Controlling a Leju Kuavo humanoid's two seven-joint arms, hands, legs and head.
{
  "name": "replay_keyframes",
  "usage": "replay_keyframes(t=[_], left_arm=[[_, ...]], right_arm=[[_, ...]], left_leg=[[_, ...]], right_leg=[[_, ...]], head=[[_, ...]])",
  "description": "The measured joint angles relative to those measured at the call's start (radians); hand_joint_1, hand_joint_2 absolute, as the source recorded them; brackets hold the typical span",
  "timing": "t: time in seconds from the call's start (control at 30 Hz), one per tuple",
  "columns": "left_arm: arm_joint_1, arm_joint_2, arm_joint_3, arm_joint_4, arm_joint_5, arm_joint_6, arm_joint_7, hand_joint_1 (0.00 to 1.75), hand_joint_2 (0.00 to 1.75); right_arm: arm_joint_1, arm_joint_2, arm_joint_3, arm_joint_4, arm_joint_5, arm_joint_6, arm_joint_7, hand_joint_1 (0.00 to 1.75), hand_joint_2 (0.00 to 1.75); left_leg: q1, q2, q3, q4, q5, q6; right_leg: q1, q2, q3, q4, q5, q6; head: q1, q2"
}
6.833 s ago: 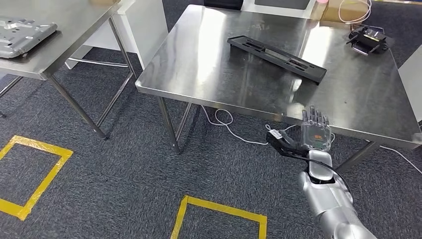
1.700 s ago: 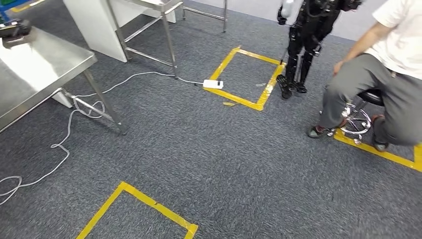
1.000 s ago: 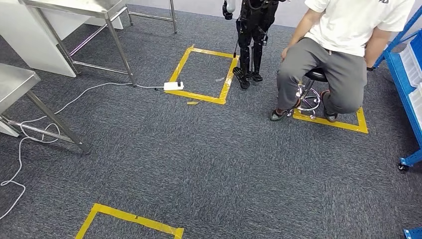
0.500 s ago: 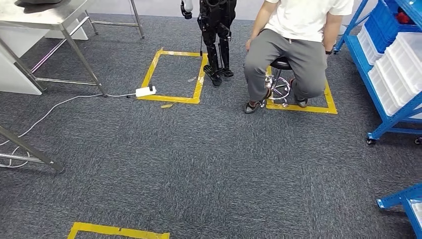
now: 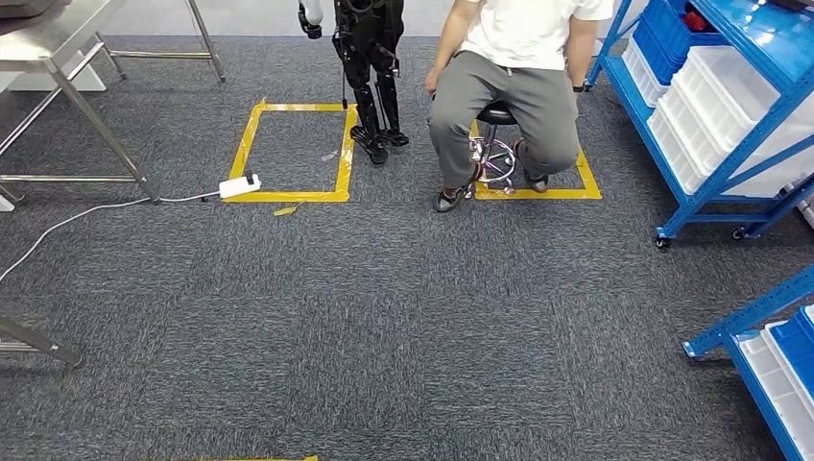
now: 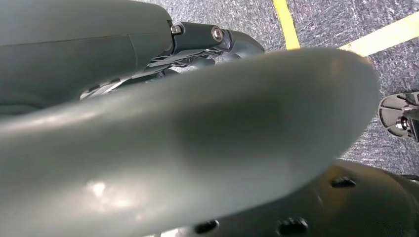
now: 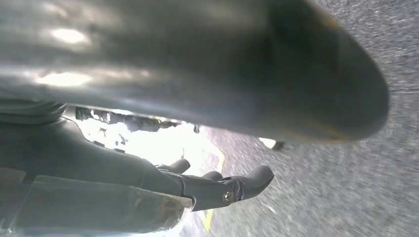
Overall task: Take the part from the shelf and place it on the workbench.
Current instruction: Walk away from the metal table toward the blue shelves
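Left hand (image 6: pixel 217 42): seen at the wrist camera, mostly hidden behind a grey cover; cannot tell how far open it is. Right hand (image 7: pixel 217 185): dark fingers (image 7: pixel 252 178) extended, nothing in them, floor beyond. Blue shelf unit (image 5: pixel 715 115), 1, at the right, with white bins (image 5: pixel 730 101) and blue bins (image 5: pixel 672 24); the part is possibly inside one, not discernible. 1 more blue rack corner (image 5: pixel 768 355) nearer. Person (image 5: pixel 509 77), 1, seated on a stool (image 5: pixel 494 120). Small black robot (image 5: pixel 370 67), 1, standing just beside. Yellow floor squares: 2 complete, including 1 (image 5: pixel 293 149). Steel table (image 5: pixel 58 38), 1. White power strip (image 5: pixel 238 185), 1.

Grey robot hand (image 7: pixel 217 187), dark fingers (image 7: pixel 252 178), brass screw.
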Motion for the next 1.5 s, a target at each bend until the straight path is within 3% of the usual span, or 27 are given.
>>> replay_keyframes(t=[0.07,0.13,0.23,0.3,0.37,0.43,0.47,0.5,0.57,0.63,0.67,0.77,0.83,0.9,0.97,1.0,1.03,1.1,1.17,1.27,1.33,1.43,1.47,1.5], left_arm=[[0.0,-0.001,0.0,0.0,-0.001,0.001,-0.003,0.0,0.0],[-0.001,-0.002,0.0,0.0,-0.005,0.003,-0.005,0.0,0.0],[-0.005,-0.003,0.0,0.0,-0.012,0.007,-0.008,0.0,0.0],[-0.006,-0.004,0.0,0.0,-0.016,0.01,-0.012,0.0,0.0],[-0.004,-0.005,0.0,0.0,-0.019,0.012,-0.014,0.0,0.0],[-0.002,-0.006,0.0,0.0,-0.021,0.014,-0.016,0.0,0.0],[-0.001,-0.006,0.0,0.001,-0.022,0.015,-0.016,0.0,0.0],[0.0,-0.006,0.0,0.001,-0.022,0.015,-0.017,0.0,0.0],[0.0,-0.007,0.0,0.001,-0.023,0.016,-0.018,0.0,0.0],[0.0,-0.006,0.0,0.001,-0.024,0.017,-0.018,0.0,0.0],[-0.001,-0.006,0.0,0.001,-0.024,0.017,-0.018,0.0,0.0],[-0.002,-0.007,0.001,0.001,-0.028,0.017,-0.016,0.0,0.0],[-0.002,-0.007,0.001,0.001,-0.03,0.017,-0.015,0.0,0.0],[0.0,-0.008,0.002,0.001,-0.03,0.017,-0.015,0.0,0.0],[0.0,-0.008,0.003,0.001,-0.031,0.017,-0.014,0.0,0.0],[0.0,-0.008,0.003,0.001,-0.031,0.017,-0.014,0.0,0.0],[0.0,-0.008,0.003,0.001,-0.032,0.017,-0.014,0.0,0.0],[0.0,-0.009,0.003,0.001,-0.033,0.016,-0.014,0.0,0.0],[-0.001,-0.009,0.003,0.001,-0.037,0.016,-0.014,0.0,0.0],[-0.005,-0.009,0.003,0.001,-0.042,0.016,-0.014,0.0,0.0],[-0.005,-0.009,0.003,0.001,-0.043,0.015,-0.014,0.0,0.0],[-0.002,-0.009,0.004,0.002,-0.046,0.014,-0.014,0.0,0.0],[-0.001,-0.009,0.004,0.002,-0.047,0.014,-0.014,0.0,0.0],[-0.001,-0.009,0.004,0.002,-0.049,0.014,-0.014,0.0,0.0]], right_arm=[[0.0,-0.004,-0.009,0.0,0.0,0.001,0.004,0.0,0.0],[-0.003,-0.005,-0.014,0.0,0.002,0.003,0.005,0.0,0.0],[-0.003,-0.005,-0.019,0.0,0.006,0.006,0.008,0.0,0.0],[-0.003,-0.006,-0.023,0.0,0.006,0.008,0.008,0.0,0.0],[-0.004,-0.006,-0.026,0.0,0.008,0.009,0.008,0.0,0.0],[-0.004,-0.006,-0.027,0.0,0.011,0.011,0.008,0.0,0.0],[-0.003,-0.007,-0.028,0.0,0.011,0.012,0.008,0.0,0.0],[-0.003,-0.007,-0.029,0.0,0.012,0.012,0.008,0.0,0.0],[-0.003,-0.006,-0.032,0.0,0.012,0.013,0.008,0.0,0.0],[-0.005,-0.004,-0.033,0.0,0.012,0.014,0.008,0.0,0.0],[-0.005,-0.003,-0.033,0.0,0.012,0.014,0.008,0.0,0.0],[-0.003,-0.003,-0.035,0.0,0.011,0.015,0.008,0.0,0.0],[-0.004,-0.003,-0.036,0.0,0.011,0.014,0.008,0.0,0.0],[-0.005,-0.002,-0.039,0.0,0.012,0.015,0.008,0.0,0.0],[-0.004,-0.001,-0.041,0.0,0.014,0.015,0.008,0.0,0.0],[-0.002,-0.001,-0.042,0.0,0.014,0.015,0.008,0.0,0.0],[-0.001,-0.002,-0.043,0.0,0.014,0.016,0.008,0.0,0.0],[-0.001,-0.002,-0.044,0.0,0.014,0.016,0.008,0.0,0.0],[-0.003,-0.001,-0.046,0.0,0.014,0.016,0.008,0.0,0.0],[-0.004,0.0,-0.049,0.0,0.014,0.016,0.007,0.0,0.0],[-0.004,0.0,-0.051,0.0,0.014,0.016,0.007,0.0,0.0],[-0.004,0.0,-0.053,0.0,0.014,0.016,0.004,0.0,0.0],[-0.004,0.0,-0.054,0.0,0.014,0.016,0.003,0.0,0.0],[-0.003,0.0,-0.055,0.0,0.015,0.016,0.003,0.0,0.0]], left_leg=[[-0.001,0.015,0.003,0.002,-0.002,-0.006],[-0.006,0.027,0.006,0.005,-0.007,-0.019],[-0.002,0.038,0.012,0.007,-0.014,-0.038],[0.006,0.012,-0.001,0.044,-0.045,-0.05],[0.009,-0.027,-0.05,0.156,-0.115,-0.056],[0.009,-0.042,-0.111,0.281,-0.166,-0.055],[0.009,-0.043,-0.123,0.304,-0.163,-0.053],[0.009,-0.045,-0.118,0.288,-0.141,-0.049],[0.009,-0.064,-0.061,0.159,-0.062,-0.04],[0.006,-0.091,-0.012,0.048,-0.016,-0.032],[0.004,-0.099,-0.004,0.026,-0.011,-0.03],[0.0,-0.08,-0.001,0.012,-0.003,-0.017],[0.002,-0.061,0.0,0.001,0.006,-0.005],[0.0,-0.041,-0.004,0.0,0.007,0.0],[-0.001,-0.021,-0.006,0.001,0.007,0.0],[-0.001,-0.012,-0.006,0.001,0.007,0.0],[-0.001,-0.004,-0.005,0.001,0.007,-0.001],[-0.004,0.01,-0.001,0.003,0.004,-0.009],[-0.008,0.02,0.004,0.006,-0.002,-0.022],[-0.002,0.029,0.008,0.009,-0.007,-0.04],[0.005,0.004,-0.011,0.056,-0.044,-0.051],[0.008,-0.039,-0.102,0.253,-0.146,-0.059],[0.008,-0.042,-0.125,0.298,-0.157,-0.059],[0.008,-0.044,-0.131,0.305,-0.146,-0.056]], right_leg=[[-0.007,-0.027,0.084,-0.146,0.046,0.019],[-0.007,-0.049,0.14,-0.248,0.074,0.016],[-0.004,-0.035,0.142,-0.263,0.08,-0.009],[-0.008,-0.022,0.147,-0.265,0.085,-0.024],[-0.007,-0.011,0.146,-0.265,0.089,-0.034],[-0.002,0.004,0.144,-0.265,0.091,-0.037],[0.001,0.013,0.145,-0.264,0.091,-0.037],[0.002,0.023,0.146,-0.264,0.091,-0.037],[0.003,0.041,0.15,-0.264,0.091,-0.037],[0.008,0.056,0.148,-0.262,0.091,-0.033],[0.009,0.061,0.144,-0.262,0.092,-0.03],[0.009,0.065,0.128,-0.258,0.093,-0.015],[0.009,0.036,0.099,-0.198,0.057,-0.016],[0.006,0.01,0.037,-0.07,-0.007,-0.023],[0.003,0.005,-0.004,0.023,-0.04,-0.015],[0.001,0.002,0.004,0.014,-0.033,-0.005],[-0.002,-0.003,0.034,-0.036,-0.011,0.007],[-0.006,-0.034,0.116,-0.184,0.04,0.023],[-0.006,-0.052,0.152,-0.259,0.066,0.015],[-0.003,-0.036,0.151,-0.265,0.074,-0.01],[-0.008,-0.024,0.155,-0.267,0.081,-0.025],[-0.004,-0.004,0.153,-0.267,0.086,-0.036],[-0.001,0.004,0.152,-0.267,0.086,-0.037],[0.001,0.012,0.152,-0.267,0.086,-0.037]], head=[[0.002,0.0],[0.0,0.0],[-0.004,0.0],[-0.005,0.0],[-0.007,0.0],[-0.007,0.0],[-0.006,0.0],[-0.006,0.0],[-0.007,0.0],[-0.006,0.0],[-0.006,0.0],[-0.006,0.0],[-0.003,0.0],[-0.001,0.0],[-0.001,0.0],[0.0,0.0],[0.0,0.0],[0.001,0.0],[0.0,0.0],[-0.003,0.0],[-0.005,0.0],[-0.008,0.0],[-0.008,0.0],[-0.008,0.0]])
